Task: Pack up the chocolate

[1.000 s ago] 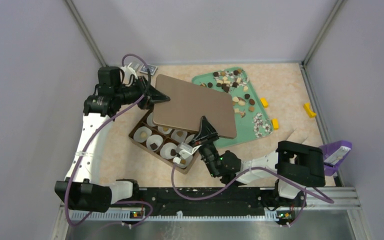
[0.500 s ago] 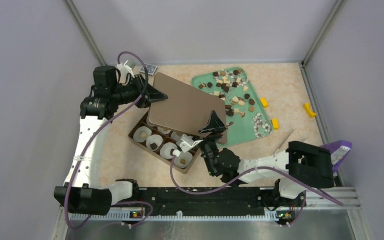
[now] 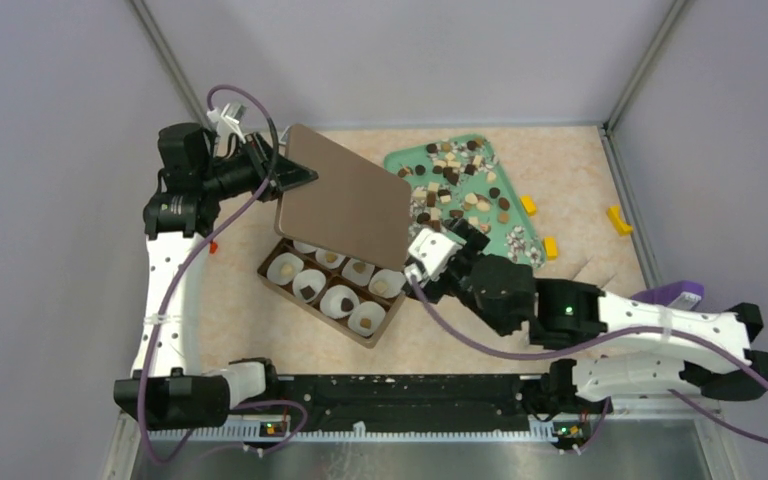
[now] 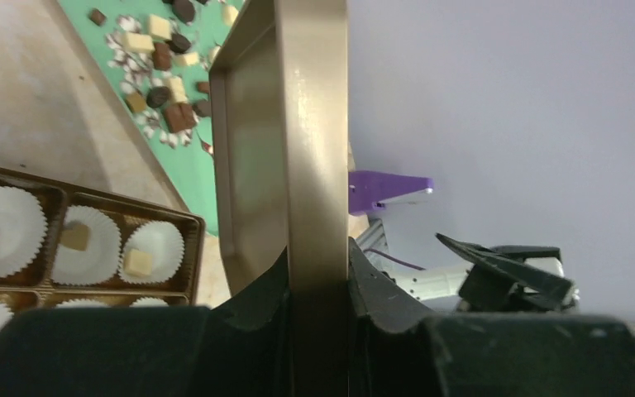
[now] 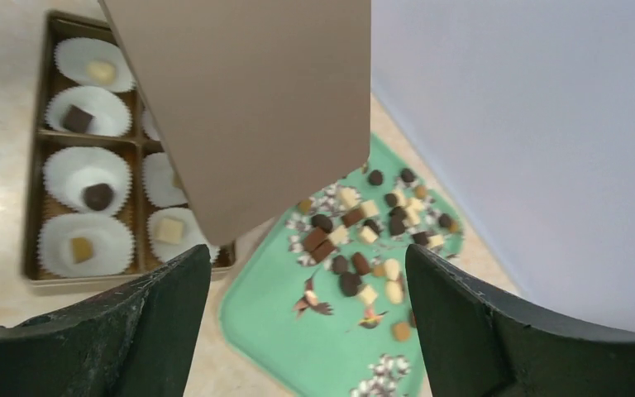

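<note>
Beige speckled tabletop [image 3: 580, 170], grey walls on three sides. Left gripper [image 4: 318, 265] is clamping one edge of the brown lid [image 3: 345, 205] and holding it tilted in the air, over the far row of the open box [image 3: 375, 338]. Right gripper [image 5: 306, 252] is hanging near the lid's right corner with its jaws wide apart, gripping nothing.

Chocolate [image 3: 450, 160] is mostly lying loose on the green tray [image 3: 392, 160]. A few pieces are sitting in the white paper cups [image 3: 287, 266] inside the box. The far row is partly hidden under the lid, but I can see pieces in most of its cups.

Risks as I am judging them:
- The lid is hanging from a single narrow pinch, so it may pivot or slip and fall onto the cups.
- Its low corner is high above the tray but could sweep pieces off if lowered there.
- Lowering it askew would catch the box rim and shove the box.
</note>
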`<state>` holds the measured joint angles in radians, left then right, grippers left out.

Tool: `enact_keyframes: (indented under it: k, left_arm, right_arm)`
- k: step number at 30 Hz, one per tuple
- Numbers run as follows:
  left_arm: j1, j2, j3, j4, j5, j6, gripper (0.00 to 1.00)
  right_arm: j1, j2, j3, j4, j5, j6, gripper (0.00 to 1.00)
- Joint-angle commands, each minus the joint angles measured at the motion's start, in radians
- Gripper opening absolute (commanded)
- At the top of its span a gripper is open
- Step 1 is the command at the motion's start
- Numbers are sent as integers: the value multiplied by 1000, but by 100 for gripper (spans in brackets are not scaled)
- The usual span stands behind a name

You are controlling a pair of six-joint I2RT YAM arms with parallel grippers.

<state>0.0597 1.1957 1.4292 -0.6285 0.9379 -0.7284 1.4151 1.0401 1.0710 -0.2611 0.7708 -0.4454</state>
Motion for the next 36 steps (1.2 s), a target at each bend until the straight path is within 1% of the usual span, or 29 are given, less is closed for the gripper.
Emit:
enact_keyframes:
  k: [1, 3, 5, 7, 10, 12, 13, 15, 16, 18, 20, 21, 22, 23, 25, 26, 27, 29, 31, 34, 35, 36]
  left_arm:
    - [17, -31, 32, 98, 42, 62, 0]
    - [18, -42, 30, 125, 63, 58, 0]
    - [19, -47, 37, 137, 107, 78, 0]
    - [19, -50, 49, 112, 147, 127, 0]
    - [19, -80, 40, 77, 208, 226, 0]
    - [18, -132, -2, 112, 222, 275, 0]
    - [17, -160, -24, 131, 224, 282, 0]
    - [19, -201, -55, 165, 261, 294, 0]
    - [18, -211, -60, 171, 283, 297, 0]
    - [16, -221, -59, 158, 306, 318, 0]
    - [10, -225, -61, 153, 307, 325, 0]
    - [8, -226, -62, 153, 304, 325, 0]
    - [6, -226, -64, 151, 301, 326, 0]
    - [5, -224, -62, 150, 296, 326, 0]
    - [2, -218, -58, 148, 297, 324, 0]
    - [1, -216, -56, 149, 296, 324, 0]
    - [-1, -215, -54, 150, 298, 325, 0]
    - [-8, -208, -50, 150, 305, 328, 0]
    - [-20, -200, -49, 146, 316, 334, 0]
    - [-36, -199, -55, 114, 315, 369, 0]
    - [-40, -201, -59, 99, 311, 381, 0]
    - [-42, -204, -61, 88, 310, 389, 0]
  right_arm:
    - [-89, -48, 135, -366, -322, 303, 85]
    - [-135, -41, 166, -390, -424, 326, 86]
    - [-207, -36, 190, -397, -568, 342, 86]
    - [-385, -37, 208, -386, -777, 350, 86]
    - [-696, -6, 231, -327, -1191, 385, 87]
    - [-842, 39, 255, -278, -1409, 432, 87]
    - [-880, 57, 262, -240, -1461, 471, 88]
    - [-923, 91, 276, -178, -1492, 501, 89]
    - [-937, 114, 286, -157, -1498, 508, 88]
    - [-969, 179, 323, -158, -1536, 495, 86]
    - [-1010, 244, 350, -152, -1631, 482, 95]
    - [-1031, 274, 356, -136, -1670, 496, 97]
    - [-1062, 297, 350, -111, -1710, 516, 98]
    - [-1078, 303, 324, -51, -1745, 553, 98]
    - [-1127, 279, 227, 128, -1820, 675, 98]
    - [-1142, 258, 177, 208, -1829, 728, 99]
    - [-1150, 240, 137, 246, -1830, 756, 99]
    - [-1154, 220, 100, 232, -1815, 737, 99]
    - [-1155, 217, 83, 212, -1838, 703, 99]
    - [-1154, 234, 110, 171, -1896, 636, 99]
    - [-1154, 246, 141, 114, -1897, 592, 99]
    - [-1154, 265, 193, 9, -1885, 500, 99]
